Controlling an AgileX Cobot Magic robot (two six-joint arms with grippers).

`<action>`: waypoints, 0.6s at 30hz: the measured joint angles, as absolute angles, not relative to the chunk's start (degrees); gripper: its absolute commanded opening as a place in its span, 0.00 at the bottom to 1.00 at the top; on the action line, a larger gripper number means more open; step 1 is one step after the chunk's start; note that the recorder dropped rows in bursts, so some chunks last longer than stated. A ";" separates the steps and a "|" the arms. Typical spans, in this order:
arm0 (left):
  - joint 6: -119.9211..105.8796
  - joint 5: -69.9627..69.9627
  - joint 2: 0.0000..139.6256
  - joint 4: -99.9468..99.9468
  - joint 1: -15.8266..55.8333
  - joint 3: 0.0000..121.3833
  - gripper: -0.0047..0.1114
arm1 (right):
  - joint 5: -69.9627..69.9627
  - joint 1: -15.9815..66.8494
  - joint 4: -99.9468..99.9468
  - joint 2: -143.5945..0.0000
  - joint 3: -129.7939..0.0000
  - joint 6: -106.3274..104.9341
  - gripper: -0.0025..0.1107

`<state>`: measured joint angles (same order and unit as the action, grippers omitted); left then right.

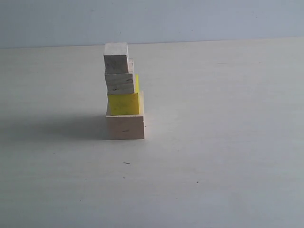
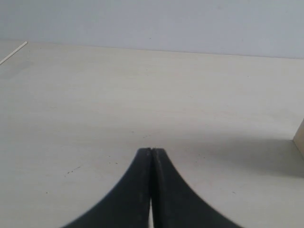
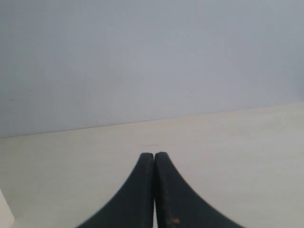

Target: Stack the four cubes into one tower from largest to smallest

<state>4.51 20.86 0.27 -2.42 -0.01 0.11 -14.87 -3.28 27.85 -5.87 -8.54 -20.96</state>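
Observation:
In the exterior view a tower stands on the table. The large pale wood cube (image 1: 125, 126) is at the bottom, the yellow cube (image 1: 123, 103) rests on it, and two small pale wood cubes, the lower one (image 1: 119, 82) and the top one (image 1: 116, 57), sit above, each slightly offset. Neither gripper shows in the exterior view. My left gripper (image 2: 151, 150) is shut with nothing between its fingers, high over bare table; a pale cube edge (image 2: 300, 137) shows at that frame's side. My right gripper (image 3: 154, 154) is also shut and empty.
The pale tabletop (image 1: 213, 156) spreads all round the tower, and a plain grey-blue wall (image 1: 190, 19) closes the back. A sliver of pale wood (image 3: 4, 209) shows at the corner of the right wrist view.

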 measured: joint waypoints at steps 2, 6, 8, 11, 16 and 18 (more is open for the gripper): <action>4.51 20.86 0.27 -2.42 -0.01 0.11 0.04 | -14.49 -3.28 27.85 -5.83 -7.61 -21.94 0.02; 4.51 20.86 0.27 -2.42 -0.01 0.11 0.04 | -14.13 -3.28 30.36 -5.74 -5.85 -21.62 0.02; 4.51 20.86 0.27 -2.42 -0.01 0.11 0.04 | -14.40 -3.28 26.44 -5.17 -5.61 -17.42 0.02; 4.51 20.86 0.27 -2.42 -0.01 0.11 0.04 | -14.40 -3.28 13.88 -4.25 -5.61 -6.30 0.02; 4.51 20.86 0.27 -2.54 -0.01 0.11 0.04 | -14.17 -3.28 10.38 -4.10 -4.93 -2.95 0.02; 4.51 20.86 0.27 -2.54 -0.01 0.11 0.04 | -13.69 -3.28 10.26 -4.10 -3.34 -2.75 0.02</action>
<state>4.51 20.86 0.27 -2.54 -0.01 0.11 -13.69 -3.28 10.26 -4.10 -3.34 -2.75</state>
